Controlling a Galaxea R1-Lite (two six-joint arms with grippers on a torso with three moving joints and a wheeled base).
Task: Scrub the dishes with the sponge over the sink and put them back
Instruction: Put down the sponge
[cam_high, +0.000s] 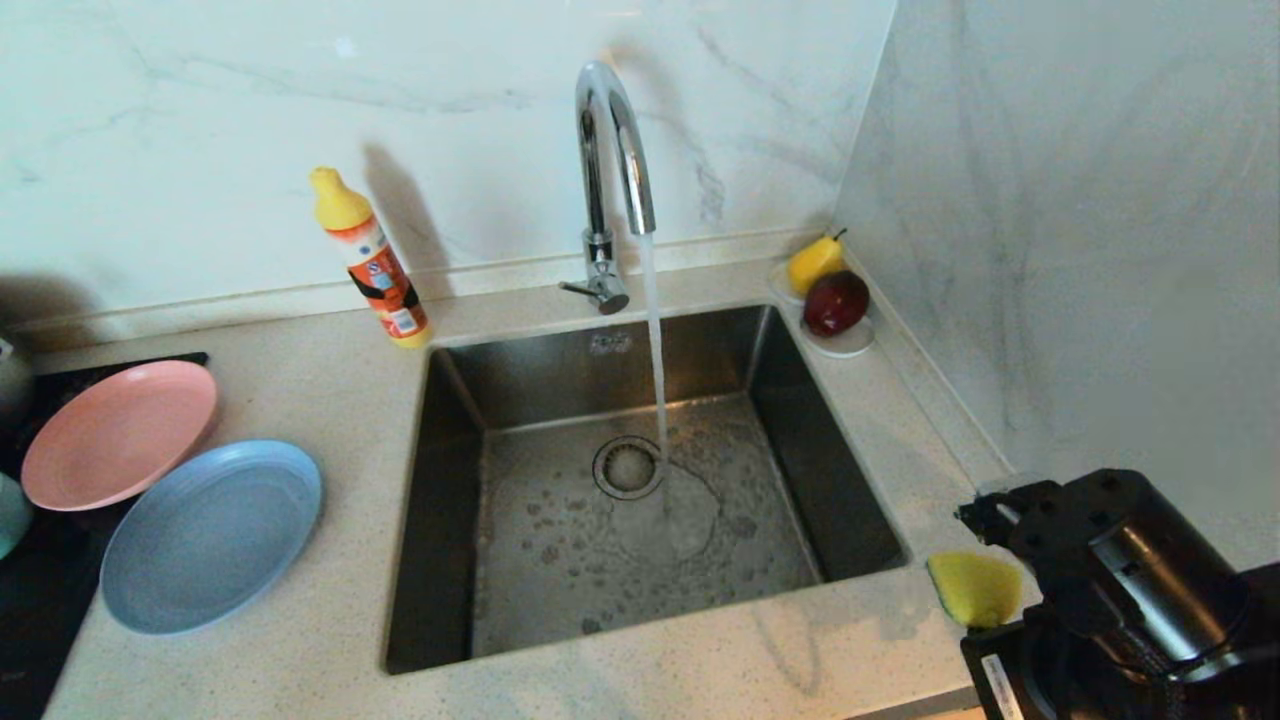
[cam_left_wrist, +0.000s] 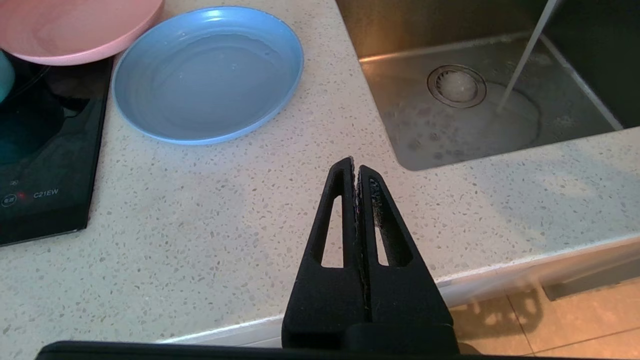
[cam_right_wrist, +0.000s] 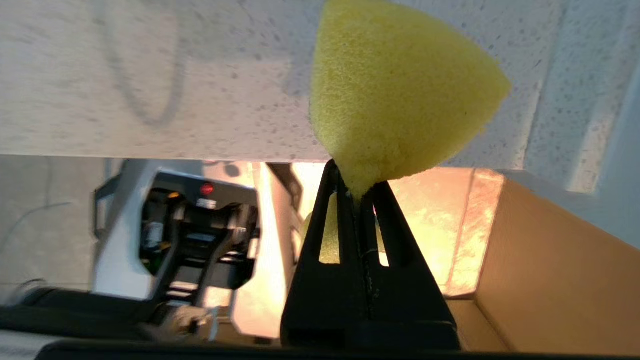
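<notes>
At the lower right of the head view, my right claw (cam_right_wrist: 359, 192) pinches a yellow sponge (cam_high: 975, 588) just off the steel sink's (cam_high: 455, 470) near right corner. Water runs from the tap (cam_high: 612, 150) toward the drain. At left, the blue plate overlaps the pink plate on the counter (cam_high: 340, 420). My left claw (cam_left_wrist: 355, 167) hangs pressed together, empty, above the counter's front edge.

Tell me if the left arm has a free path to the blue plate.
Probably yes. The left gripper is shut and empty above bare counter, and nothing lies between it and the blue plate; the pink plate sits beyond it.
</notes>
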